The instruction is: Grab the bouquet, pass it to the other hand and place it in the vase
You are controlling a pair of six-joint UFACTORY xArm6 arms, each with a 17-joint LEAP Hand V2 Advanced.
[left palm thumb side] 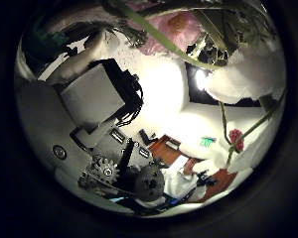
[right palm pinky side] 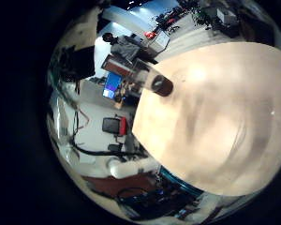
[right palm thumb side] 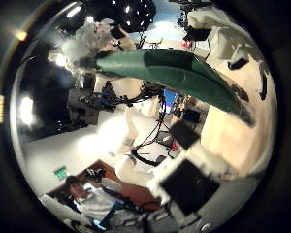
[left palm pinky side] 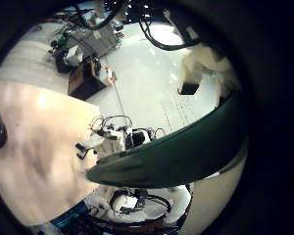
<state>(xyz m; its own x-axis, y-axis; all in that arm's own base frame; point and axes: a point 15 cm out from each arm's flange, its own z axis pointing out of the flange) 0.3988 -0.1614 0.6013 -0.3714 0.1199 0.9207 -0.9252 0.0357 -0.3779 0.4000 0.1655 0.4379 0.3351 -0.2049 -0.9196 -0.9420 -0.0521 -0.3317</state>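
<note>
Bouquet: we see the long-leaved flower bouquet (right palm thumb side: 170,70) close across both palms.
Vase: the round open vase (right palm pinky side: 161,84) stands on the wooden table (right palm pinky side: 215,122).
Fingers: for the left hand (left palm thumb side: 99,94) and the right hand (right palm thumb side: 233,107) we cannot tell their grip.

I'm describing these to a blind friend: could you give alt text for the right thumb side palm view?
A long green leaf of the bouquet stretches right across the palm's camera, very close, with pale flowers bunched at one end. White and black parts of a hand sit beside it, and the room beyond is cluttered.
</note>
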